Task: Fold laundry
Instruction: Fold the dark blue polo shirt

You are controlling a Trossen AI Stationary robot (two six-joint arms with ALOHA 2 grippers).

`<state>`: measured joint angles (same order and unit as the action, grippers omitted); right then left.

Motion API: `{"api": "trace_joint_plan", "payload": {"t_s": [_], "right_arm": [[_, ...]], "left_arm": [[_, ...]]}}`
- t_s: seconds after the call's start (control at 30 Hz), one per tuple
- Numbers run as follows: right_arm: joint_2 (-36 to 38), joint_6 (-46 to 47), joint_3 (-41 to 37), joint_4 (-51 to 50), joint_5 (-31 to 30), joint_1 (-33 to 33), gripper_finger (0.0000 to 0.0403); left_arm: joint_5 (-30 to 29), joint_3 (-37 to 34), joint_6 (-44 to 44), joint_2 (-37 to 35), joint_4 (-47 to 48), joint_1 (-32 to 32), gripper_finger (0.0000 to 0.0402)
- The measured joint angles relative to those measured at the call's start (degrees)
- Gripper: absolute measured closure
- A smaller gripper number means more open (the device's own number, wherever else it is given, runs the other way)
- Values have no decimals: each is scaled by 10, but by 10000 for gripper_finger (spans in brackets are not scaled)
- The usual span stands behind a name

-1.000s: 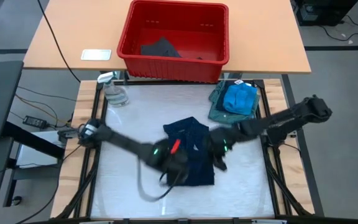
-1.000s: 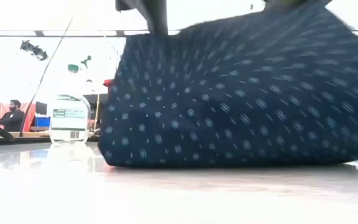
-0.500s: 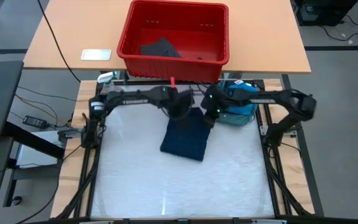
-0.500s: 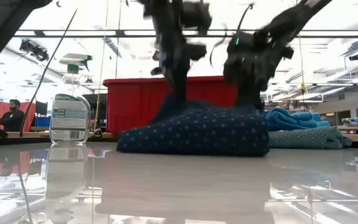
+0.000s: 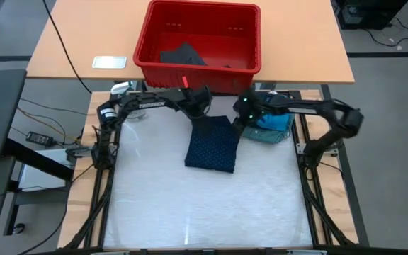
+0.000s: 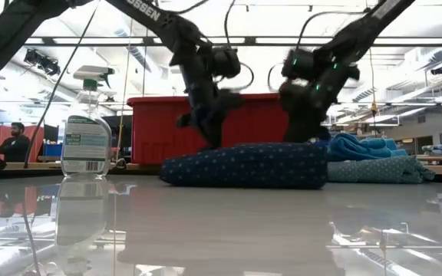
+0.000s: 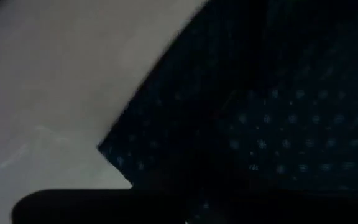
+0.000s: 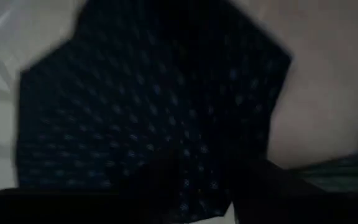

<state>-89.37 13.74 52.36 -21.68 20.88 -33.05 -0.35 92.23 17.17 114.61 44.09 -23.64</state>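
Navy dotted piece (image 7: pixel 278 118) spread across most of the view, one corner jutting onto the pale table (image 7: pixel 55 81); dark band, blurred, along the near edge.

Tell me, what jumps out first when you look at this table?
A folded navy dotted piece lies in the middle of the table, with the left gripper and right gripper both at its far edge. Behind it stands a red bin with a dark garment inside. To the right sits a bright blue garment on a grey-green one, and a spray bottle stands at the far left.
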Motion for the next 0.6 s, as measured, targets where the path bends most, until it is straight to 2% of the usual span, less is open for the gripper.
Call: {"api": "trace_joint_plan", "payload": {"t_s": [0.17,0.27,0.43,0.6], "right_arm": [[93,2,0,6,-36,0,257],[106,-3,0,11,-30,7,260],[50,-34,0,101,-3,65,272],[-41,-23,-1,191,-66,116,273]], "left_arm": [[-5,39,23,-45,0,6,320],[-8,43,56,-67,4,12,297],[-13,39,131,-78,35,44,283],[-37,39,197,-76,45,104,284]]}}
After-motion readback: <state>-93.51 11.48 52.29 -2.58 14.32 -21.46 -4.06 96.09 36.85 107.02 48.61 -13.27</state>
